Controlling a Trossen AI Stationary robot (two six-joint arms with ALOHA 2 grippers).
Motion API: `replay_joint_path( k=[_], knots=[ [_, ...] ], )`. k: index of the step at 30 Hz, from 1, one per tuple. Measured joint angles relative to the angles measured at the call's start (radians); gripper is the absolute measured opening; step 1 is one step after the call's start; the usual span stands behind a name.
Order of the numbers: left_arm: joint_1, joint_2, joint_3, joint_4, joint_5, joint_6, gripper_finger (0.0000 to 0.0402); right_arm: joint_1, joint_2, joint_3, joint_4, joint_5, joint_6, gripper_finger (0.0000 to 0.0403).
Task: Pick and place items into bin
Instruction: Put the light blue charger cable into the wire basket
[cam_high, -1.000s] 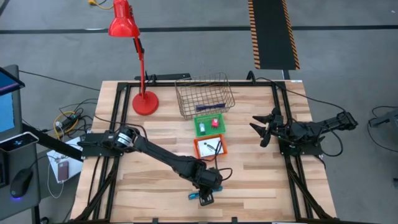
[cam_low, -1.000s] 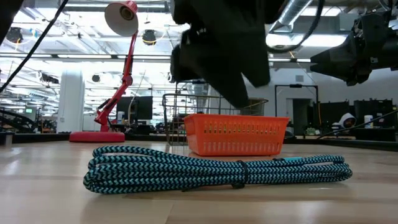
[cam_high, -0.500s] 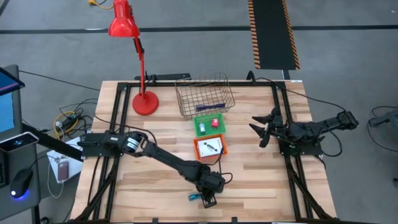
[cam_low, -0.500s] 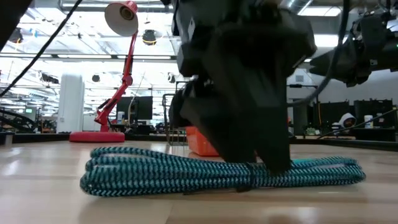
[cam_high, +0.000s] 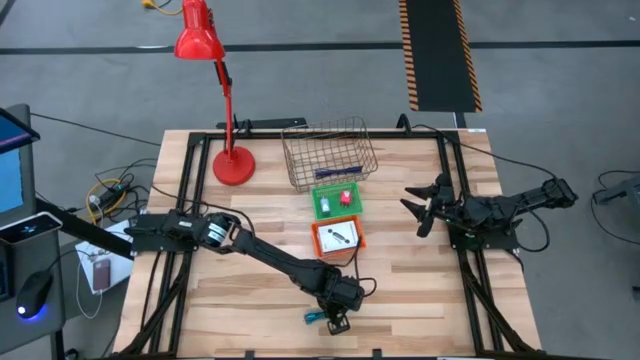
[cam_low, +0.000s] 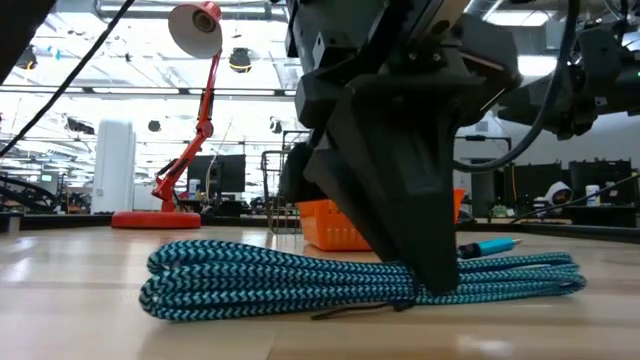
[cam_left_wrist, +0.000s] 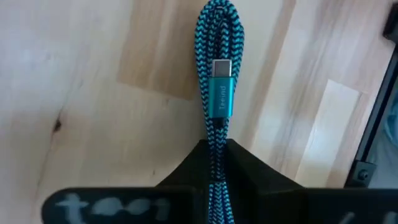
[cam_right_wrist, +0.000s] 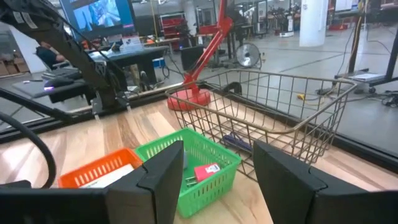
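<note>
I have the left tool (cam_high: 337, 322) down at the six o'clock edge of the wooden surface (cam_high: 420, 290), clenched on the coiled teal-and-black braided USB cable (cam_low: 270, 283). From the left wrist camera the bundle runs straight between my two dark fingers (cam_left_wrist: 186, 177), with its teal metal plug (cam_left_wrist: 219, 91) lying on top of the coil just beyond them. In the low view the tool (cam_low: 425, 285) presses into the bundle, which rests on the surface.

The right tool (cam_high: 420, 208) hangs at three o'clock, well apart from the cable, its fingers (cam_right_wrist: 163, 171) spread and holding nothing.

Near the centre sits the orange basket (cam_high: 339, 238) with a white card inside; just toward twelve o'clock from it is the green basket (cam_high: 337, 201) with a small red block (cam_right_wrist: 205, 171). Beyond that stands the wire bin (cam_high: 328, 153), a blue item on its floor. The red desk lamp (cam_high: 232, 165) stands at eleven o'clock.
</note>
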Motion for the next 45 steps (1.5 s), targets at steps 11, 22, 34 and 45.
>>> replay_joint_path(
  k=[11, 22, 34, 45],
  knots=[
    [0.0, 0.006, 0.205, -0.152, -0.037, 0.083, 0.0007, 0.0, 0.0, 0.0, 0.0, 0.0, 0.0, 0.0187],
    [0.077, -0.152, 0.392, -0.539, -0.381, 0.213, 0.0004, 0.0, -0.001, 0.0, 0.0, -0.001, 0.0, 0.0187],
    [0.344, -0.224, 0.424, -0.636, -0.833, 0.591, 0.001, 0.0, -0.001, 0.0, 0.0, -0.001, 0.0, 0.0187],
    [0.637, -0.21, 0.423, -0.545, -0.656, 0.772, 0.0012, 0.0, -0.001, 0.0, 0.0, -0.001, 0.0, 0.0187]
  ],
)
